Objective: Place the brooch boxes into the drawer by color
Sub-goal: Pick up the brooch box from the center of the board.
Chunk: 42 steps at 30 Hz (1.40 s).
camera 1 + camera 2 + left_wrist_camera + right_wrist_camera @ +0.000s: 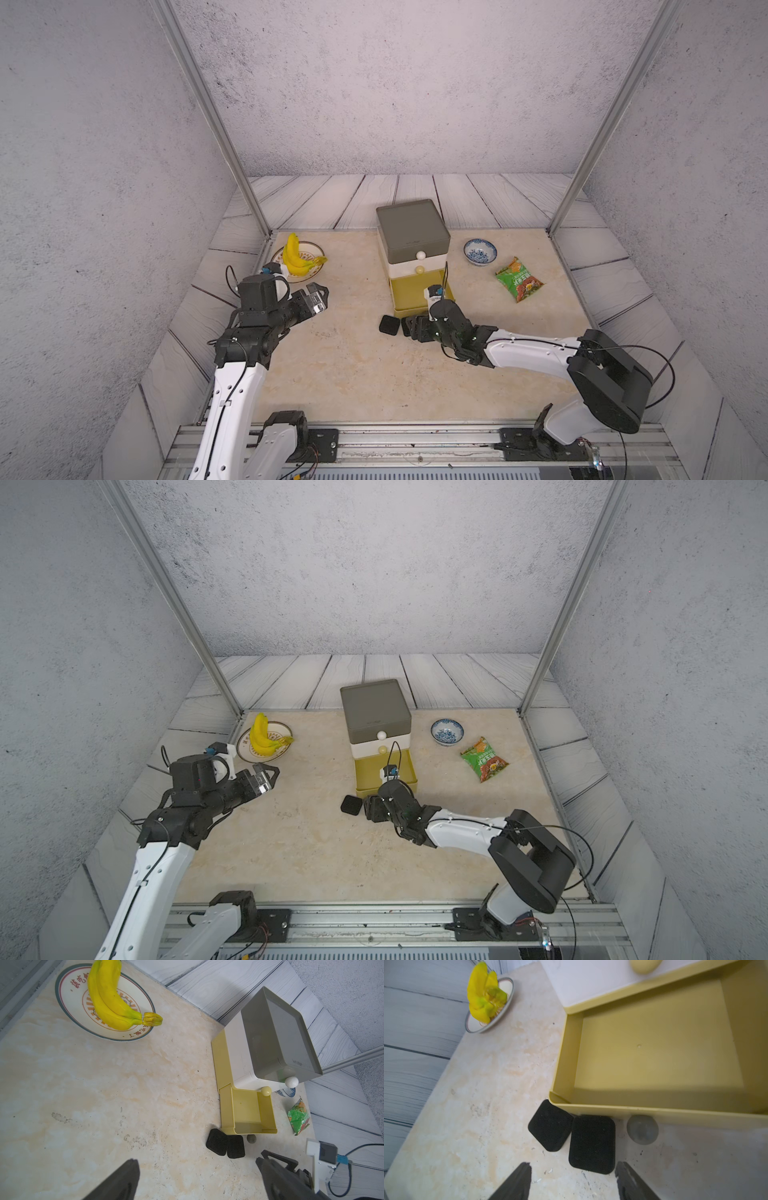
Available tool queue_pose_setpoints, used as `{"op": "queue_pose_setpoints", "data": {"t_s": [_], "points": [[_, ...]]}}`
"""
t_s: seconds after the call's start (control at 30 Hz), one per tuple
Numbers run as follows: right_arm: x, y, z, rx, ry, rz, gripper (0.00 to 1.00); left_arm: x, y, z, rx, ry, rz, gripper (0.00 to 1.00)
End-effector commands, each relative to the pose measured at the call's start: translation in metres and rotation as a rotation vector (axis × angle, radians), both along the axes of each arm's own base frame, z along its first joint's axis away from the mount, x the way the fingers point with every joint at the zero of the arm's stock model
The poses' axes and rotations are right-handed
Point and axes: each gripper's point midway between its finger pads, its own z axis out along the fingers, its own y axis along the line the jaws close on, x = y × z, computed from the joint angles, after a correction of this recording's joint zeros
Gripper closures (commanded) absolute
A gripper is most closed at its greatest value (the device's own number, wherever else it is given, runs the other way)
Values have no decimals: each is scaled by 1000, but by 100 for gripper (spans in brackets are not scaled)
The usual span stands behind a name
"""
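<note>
on the far left i see a plate with yellow bananas on it. just beside it my left fingers hang over the pale surface, spread wide with nothing between them.

in the middle, two black boxes lie flat on the surface, side by side and touching. the first black box has one corner right at the corner of the yellow drawer. the second black box sits up against the drawer's front wall (next to its little round knob). the yellow drawer is the bottom one of the cabinet and it is pulled out toward me. the grey and white drawers above it are pushed in.

my right fingers are low down by the second black box. they are apart and not squeezing it: one tip is just beside the box and the other tip is away from it.

further right are a blue and white bowl and a green snack packet.
</note>
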Motion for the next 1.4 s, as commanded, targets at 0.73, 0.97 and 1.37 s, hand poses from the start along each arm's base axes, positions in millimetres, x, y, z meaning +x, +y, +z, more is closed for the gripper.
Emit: {"op": "queue_pose_setpoints", "data": {"t_s": [0.73,0.97,1.37], "points": [[7,20,-54,-252,116,101,27,0,4,-13,27,30,-5,2],[11,23,-58,-281,120,107,30,0,5,-13,36,28,-3,2],[12,17,-59,-318,114,106,52,-3,6,-10,44,24,1,2]]}}
